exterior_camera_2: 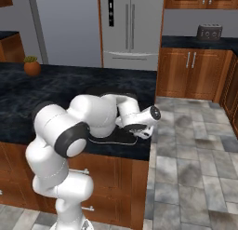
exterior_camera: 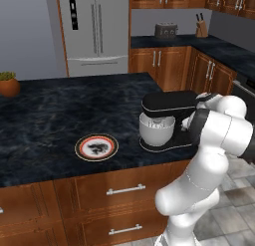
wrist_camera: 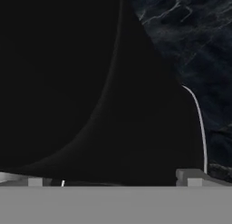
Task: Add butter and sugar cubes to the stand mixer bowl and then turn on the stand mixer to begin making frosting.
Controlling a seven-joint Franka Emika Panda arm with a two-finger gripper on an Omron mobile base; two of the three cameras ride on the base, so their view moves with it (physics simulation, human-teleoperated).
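A patterned plate (exterior_camera: pixel 96 147) lies on the dark counter (exterior_camera: pixel 60 105), toaster (exterior_camera: pixel 166 30) behind.

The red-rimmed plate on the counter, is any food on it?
Empty, it seems. The round red-rimmed plate on the dark marble counter shows just its dark centre pattern, with no butter stick or cubes visible on it.

- Stand mixer (exterior_camera: pixel 169 104): black, w/ white-grey bowl (exterior_camera: pixel 156 131)
- Counter (exterior_camera: pixel 55 115): dark blue-black marble
- Plate (exterior_camera: pixel 96 147): red rim, dark centre pattern
- Cabinets (exterior_camera: pixel 124 195): reddish-brown wood

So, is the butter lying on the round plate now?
No, the plate on the counter carries only its dark centre pattern, with no yellow stick on it.
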